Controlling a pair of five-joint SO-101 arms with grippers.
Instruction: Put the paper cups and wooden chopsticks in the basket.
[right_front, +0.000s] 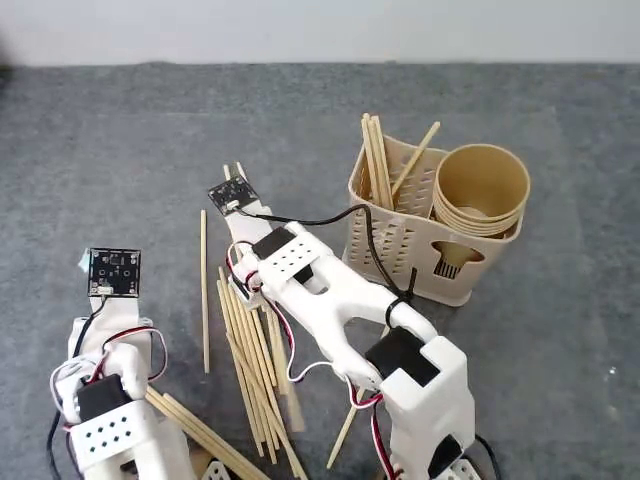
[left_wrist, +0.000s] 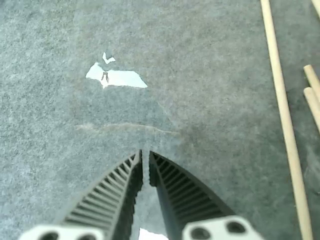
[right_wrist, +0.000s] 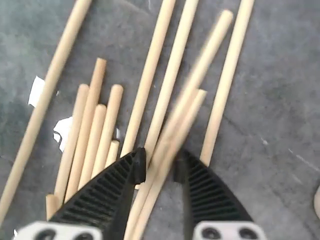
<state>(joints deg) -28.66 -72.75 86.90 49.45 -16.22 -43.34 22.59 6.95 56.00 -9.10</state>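
The beige slotted basket (right_front: 400, 235) stands at the right of the grey mat, holding stacked paper cups (right_front: 482, 190) and a few upright chopsticks (right_front: 377, 160). Several wooden chopsticks (right_front: 250, 350) lie in a loose bundle at the mat's middle, and a single chopstick (right_front: 204, 290) lies to their left. My right gripper (right_wrist: 159, 167) is down over that bundle, its jaws closing around two blurred chopsticks (right_wrist: 192, 95); other chopsticks (right_wrist: 95, 130) lie beside them. My left gripper (left_wrist: 145, 162) hovers over bare mat at the front left, shut with nothing between its fingers.
The right arm (right_front: 340, 300) stretches from the front middle toward the bundle, its cable running close to the basket. A white scuff (left_wrist: 115, 77) marks the mat ahead of the left gripper, and a long chopstick (left_wrist: 282, 110) lies off to its side. More chopsticks (right_front: 205, 435) lie by the left arm's base.
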